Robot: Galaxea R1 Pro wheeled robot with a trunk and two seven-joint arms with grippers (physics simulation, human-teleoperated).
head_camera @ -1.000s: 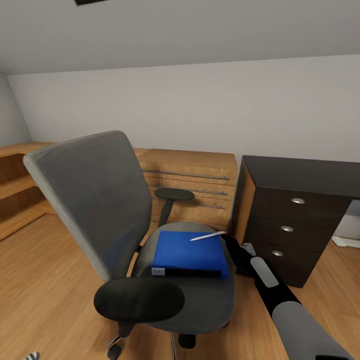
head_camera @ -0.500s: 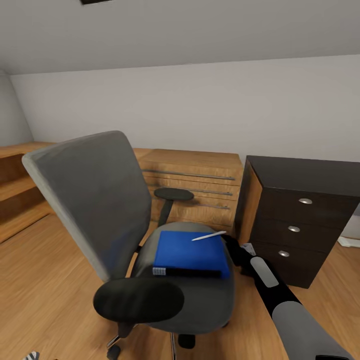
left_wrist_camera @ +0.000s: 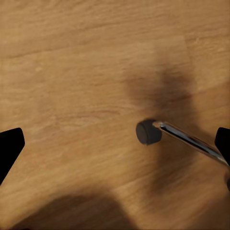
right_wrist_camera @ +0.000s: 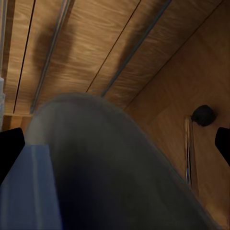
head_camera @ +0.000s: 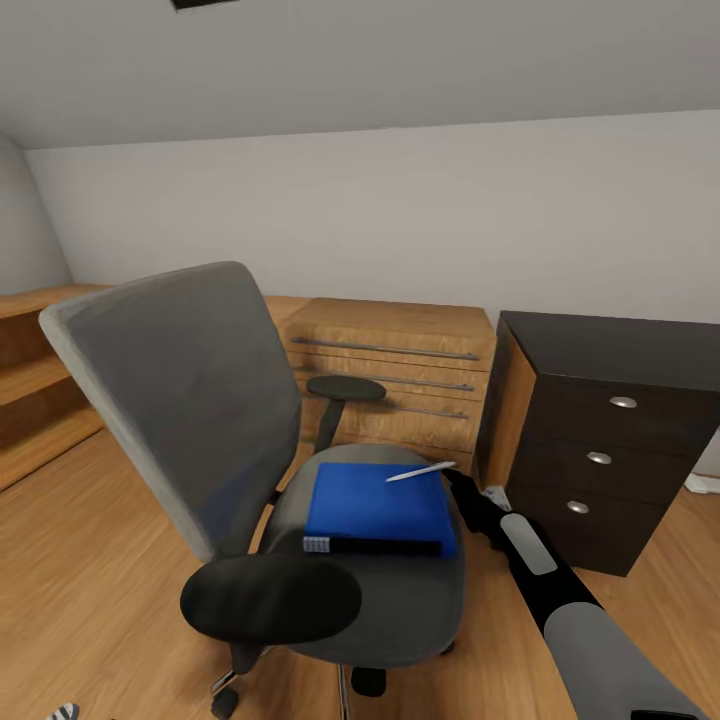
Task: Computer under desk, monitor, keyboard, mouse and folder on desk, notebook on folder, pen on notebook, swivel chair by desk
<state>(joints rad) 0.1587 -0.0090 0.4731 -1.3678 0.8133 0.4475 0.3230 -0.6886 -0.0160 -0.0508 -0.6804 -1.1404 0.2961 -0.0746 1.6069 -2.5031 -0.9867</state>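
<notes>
Folder (head_camera: 375, 507): flat glossy blue slab on grey upholstered swivel chair (head_camera: 190, 400); thin white pen (head_camera: 420, 471) atop; both grippers spread wide.

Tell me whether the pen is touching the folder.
Touching. Head view: the pen lies flat on the folder's blue top, near its far right corner.

The grey swivel chair (head_camera: 250, 470) stands on the light wood floor, backrest tilted, dark armrests out to either side. On its seat lies the blue folder (head_camera: 375, 505), flat, with the thin white pen (head_camera: 420, 471) lying slantwise near the folder's far corner.
</notes>
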